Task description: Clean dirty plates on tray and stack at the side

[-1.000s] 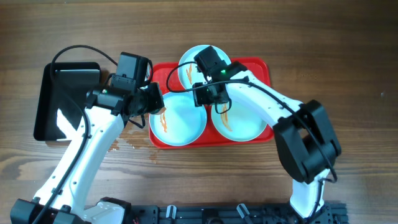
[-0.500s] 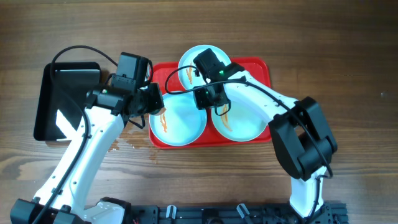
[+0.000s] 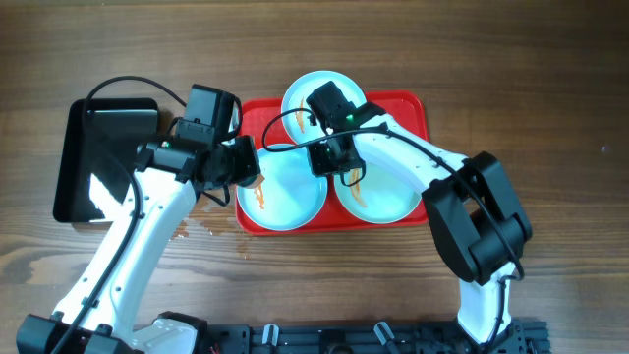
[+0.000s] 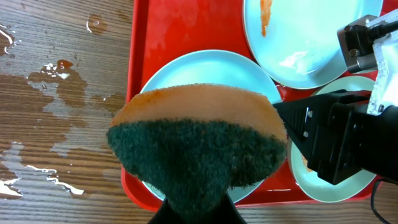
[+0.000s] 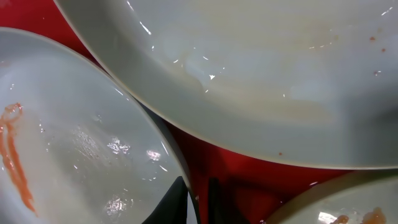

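The red tray (image 3: 418, 110) holds three pale plates. The front-left plate (image 3: 290, 197) has orange streaks; it also shows in the right wrist view (image 5: 74, 137) and the left wrist view (image 4: 205, 68). My right gripper (image 3: 331, 163) straddles this plate's right rim, one finger inside and one outside (image 5: 198, 196), closing on it. My left gripper (image 3: 246, 163) is shut on a green and orange sponge (image 4: 196, 143) and holds it over the plate's left edge. The back plate (image 3: 313, 96) and the streaked front-right plate (image 3: 385, 197) lie on the tray.
A glossy black tray (image 3: 103, 157) lies on the wooden table to the left of the red tray. Water puddles and an orange drop (image 4: 62, 65) lie on the wood by the red tray's left rim. The right arm crosses over the front-right plate.
My left gripper with the sponge has stayed almost still over the front-left plate. My right gripper has stayed at that plate's rim, shifting very little.
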Available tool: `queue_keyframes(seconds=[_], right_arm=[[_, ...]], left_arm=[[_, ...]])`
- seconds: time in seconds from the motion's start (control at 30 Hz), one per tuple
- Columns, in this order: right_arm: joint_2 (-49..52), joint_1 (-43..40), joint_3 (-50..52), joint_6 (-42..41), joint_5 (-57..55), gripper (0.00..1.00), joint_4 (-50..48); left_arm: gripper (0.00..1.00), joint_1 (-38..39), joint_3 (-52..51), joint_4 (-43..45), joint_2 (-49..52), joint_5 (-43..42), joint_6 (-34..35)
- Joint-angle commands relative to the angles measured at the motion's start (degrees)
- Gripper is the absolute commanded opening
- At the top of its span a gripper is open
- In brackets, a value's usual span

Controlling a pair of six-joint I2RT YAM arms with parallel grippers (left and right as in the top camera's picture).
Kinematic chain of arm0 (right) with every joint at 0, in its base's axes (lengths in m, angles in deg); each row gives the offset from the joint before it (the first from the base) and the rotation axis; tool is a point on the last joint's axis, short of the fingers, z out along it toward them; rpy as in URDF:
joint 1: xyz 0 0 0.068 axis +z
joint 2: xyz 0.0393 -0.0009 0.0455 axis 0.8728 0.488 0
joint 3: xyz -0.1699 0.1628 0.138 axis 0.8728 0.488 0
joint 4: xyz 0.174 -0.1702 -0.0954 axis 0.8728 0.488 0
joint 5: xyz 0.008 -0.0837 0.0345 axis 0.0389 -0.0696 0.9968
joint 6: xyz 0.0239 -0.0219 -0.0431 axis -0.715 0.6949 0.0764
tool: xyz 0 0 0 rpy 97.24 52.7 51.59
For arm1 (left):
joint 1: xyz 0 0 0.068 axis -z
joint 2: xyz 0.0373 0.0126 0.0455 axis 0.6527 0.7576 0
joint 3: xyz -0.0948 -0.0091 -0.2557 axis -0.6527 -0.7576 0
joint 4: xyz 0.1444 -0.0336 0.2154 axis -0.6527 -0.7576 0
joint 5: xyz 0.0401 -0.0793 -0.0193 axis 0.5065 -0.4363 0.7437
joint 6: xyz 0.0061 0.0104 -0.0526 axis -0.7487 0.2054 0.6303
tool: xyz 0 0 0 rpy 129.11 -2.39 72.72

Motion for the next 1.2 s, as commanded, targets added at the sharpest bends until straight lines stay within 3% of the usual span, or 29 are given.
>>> queue_keyframes(seconds=[0.0,0.23,0.5,0.87,1.17], right_arm=[[1.4,-0.1,0.5,-0.8,1.3,0.15,0.0],[1.4,-0.1,0.5,-0.7,1.2,0.22,1.0],[1.4,-0.1,0.5,-2.6,1.3,0.05,1.4],[1.4,-0.1,0.5,-2.6,1.3,0.04,2.1],[1.4,-0.1,0.5,-2.6,1.3,0.04,2.1]], left_arm=[[0.04,0.3,-1.4,-0.2,0.3,-1.0,0.8],[0.04,0.3,-1.9,-0.1,0.3,-4.1,0.7],[0.04,1.3,-1.9,0.3,0.3,-7.0,0.7],[0.04,6.3,-2.1,2.3,1.2,-5.4,2.6],[0.04,6.3,-2.1,6.1,8.4,-4.4,2.6]])
